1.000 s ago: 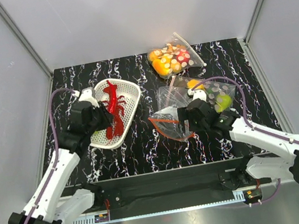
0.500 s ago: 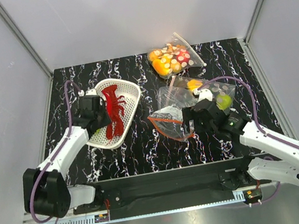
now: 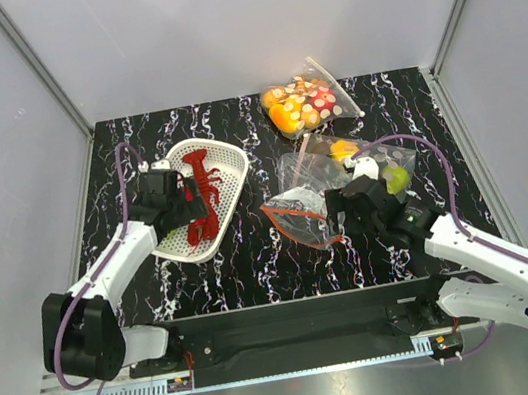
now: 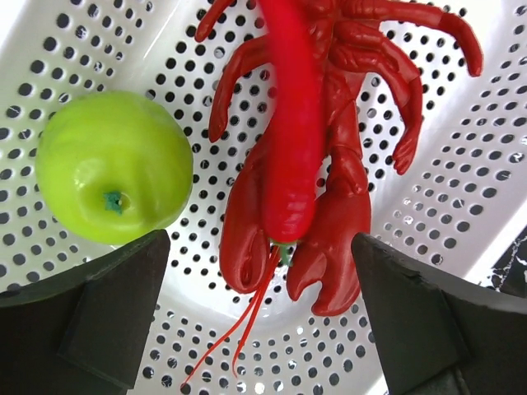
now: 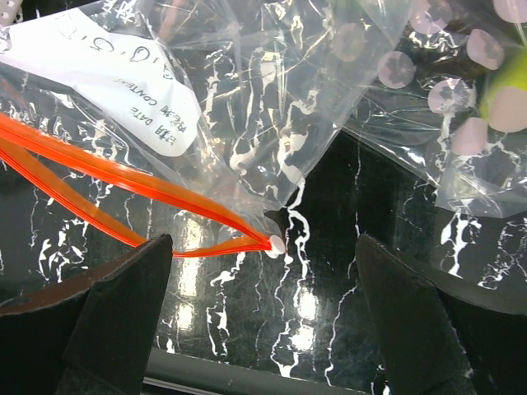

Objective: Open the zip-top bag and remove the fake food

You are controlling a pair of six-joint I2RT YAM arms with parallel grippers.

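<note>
The white basket (image 3: pixel 228 175) sits on the left part of the black table (image 3: pixel 256 270), which has thin white wiggly lines like stone. The basket is hard plastic, full of little round holes.

Inside lies the big red lobster (image 4: pixel 346 164). It is smooth and shiny, with curved legs, fat claws and two thin red feelers. A long, thin red chili pepper (image 4: pixel 292 123) lies right on top of the lobster, and it has a small green stem. The round green apple (image 4: pixel 114 177) sits just left of them, glossy, with a tiny dark green dimple.

The left gripper (image 4: pixel 257 247) hangs over the basket. Its two dark fingers (image 4: pixel 99 313) are spread wide and hold nothing.

The zip-top bag (image 3: pixel 299 214) lies on the table in the middle, to the right of the basket. It is thin, clear plastic, all crinkly and shiny. Its orange-red zip strip (image 5: pixel 123 177) is split into two lines that meet at a small white tip, so the mouth gapes. A white label (image 5: pixel 107 66) with writing is on the bag.

The right gripper (image 5: pixel 263 247) is low over that zip corner. Its fingers are spread wide, one on each side, and pinch nothing.

The near dotted bag (image 3: pixel 385 162) lies against the zip-top bag's right side. The far dotted bag (image 3: pixel 307 104) lies by the far edge, holding round orange and red fruits.
</note>
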